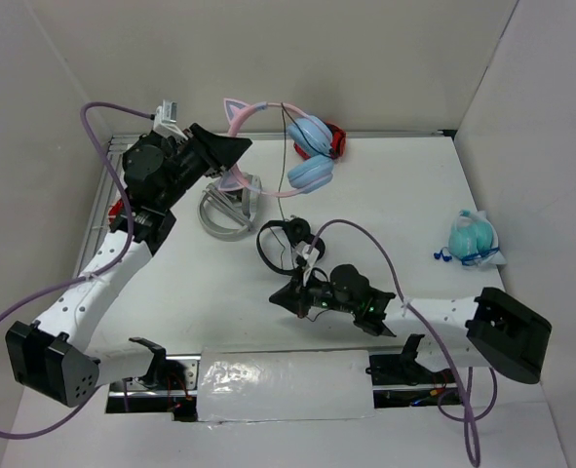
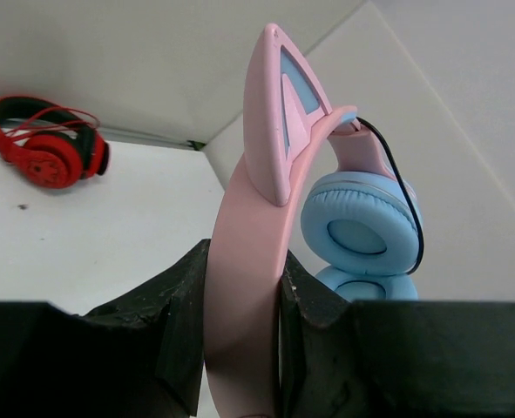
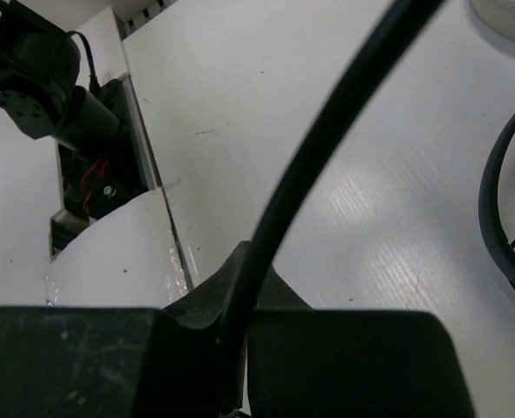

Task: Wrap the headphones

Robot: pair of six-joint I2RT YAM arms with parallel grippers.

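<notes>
Hardly begun, judging by the loose cable (image 3: 327,131): only one pass seen over the headband (image 2: 248,261). Holding headphones (image 1: 310,146) aloft over far side of table (image 1: 395,195), cups hanging to the right. Left jaws closed narrow, clamping the pink headband just below a cat ear (image 2: 279,113). Right jaws low near table centre, pinched almost closed on the dark cable. Left to do, apparently: the rest of the winding, then setting down.
</notes>
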